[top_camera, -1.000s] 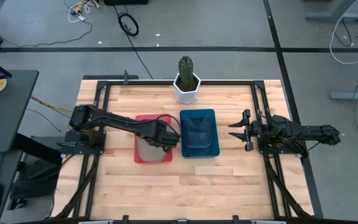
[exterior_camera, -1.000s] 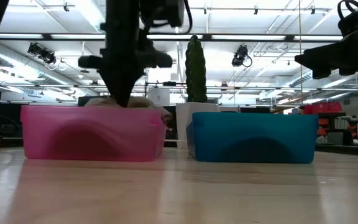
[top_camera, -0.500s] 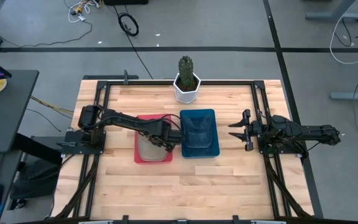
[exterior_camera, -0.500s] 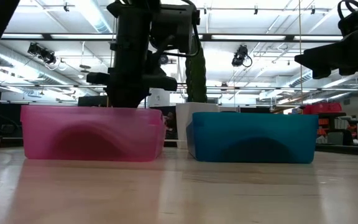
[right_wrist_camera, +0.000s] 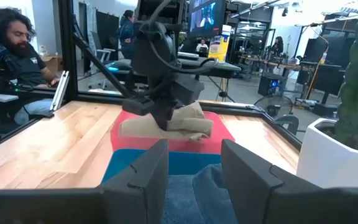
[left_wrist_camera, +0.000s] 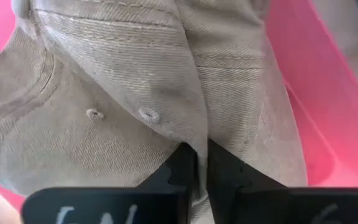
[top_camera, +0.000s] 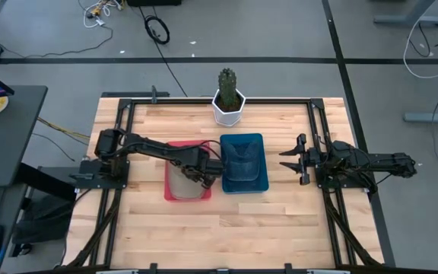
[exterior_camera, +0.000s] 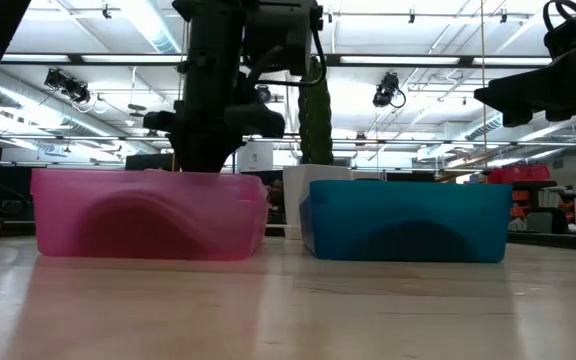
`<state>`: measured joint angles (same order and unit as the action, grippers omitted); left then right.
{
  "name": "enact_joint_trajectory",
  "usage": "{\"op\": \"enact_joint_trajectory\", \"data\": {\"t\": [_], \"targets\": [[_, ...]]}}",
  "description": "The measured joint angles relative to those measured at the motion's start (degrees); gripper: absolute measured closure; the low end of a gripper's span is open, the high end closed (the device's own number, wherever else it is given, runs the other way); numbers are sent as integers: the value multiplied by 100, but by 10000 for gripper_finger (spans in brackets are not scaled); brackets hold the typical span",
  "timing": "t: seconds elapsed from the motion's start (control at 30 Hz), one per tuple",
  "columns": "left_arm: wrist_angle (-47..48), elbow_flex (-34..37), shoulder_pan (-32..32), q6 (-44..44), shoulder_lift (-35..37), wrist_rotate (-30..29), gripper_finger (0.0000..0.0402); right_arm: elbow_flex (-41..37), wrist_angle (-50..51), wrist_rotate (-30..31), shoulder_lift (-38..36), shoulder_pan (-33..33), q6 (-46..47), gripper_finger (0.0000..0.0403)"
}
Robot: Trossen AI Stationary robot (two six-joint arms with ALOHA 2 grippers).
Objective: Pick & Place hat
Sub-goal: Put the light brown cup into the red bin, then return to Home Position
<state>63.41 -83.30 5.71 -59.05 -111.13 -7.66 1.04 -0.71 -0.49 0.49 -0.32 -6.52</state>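
Observation:
A beige hat (left_wrist_camera: 135, 93) is inside the pink bin (top_camera: 188, 196), at the table's middle left. My left gripper (top_camera: 201, 169) stands over the bin, pointing down, shut on the hat's cloth. The right wrist view shows the hat (right_wrist_camera: 188, 127) bunched under that gripper at the bin's top. In the low view the bin wall (exterior_camera: 148, 215) hides the hat. My right gripper (top_camera: 286, 161) waits open and level at the table's right side, holding nothing. My left gripper (left_wrist_camera: 201, 168) pinches a raised fold of the hat's crown (left_wrist_camera: 199, 140) between its two fingers, beside two stitched eyelets. The fingers come from above, pointing down. The hat spreads out below them inside the pink bin. Whether it rests on the bin's floor, I cannot tell.
A blue bin (top_camera: 223, 164) holding dark blue cloth stands right beside the pink one. A cactus in a white pot (top_camera: 228, 103) is at the table's far edge. Bare wood lies toward the near edge. A person sits beyond the table (right_wrist_camera: 5, 43).
My left gripper has sunk lower over the pink bin and shifted a little toward the blue bin, rolling slightly. The hat, which showed above the pink bin's rim in the low view, has gone down behind the wall.

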Motion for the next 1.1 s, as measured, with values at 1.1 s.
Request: {"op": "enact_joint_trajectory", "data": {"t": [1.1], "targets": [[228, -1275, -88, 1135, 15, -1120, 395, 0, -4, 0, -2, 0, 2, 250]]}}
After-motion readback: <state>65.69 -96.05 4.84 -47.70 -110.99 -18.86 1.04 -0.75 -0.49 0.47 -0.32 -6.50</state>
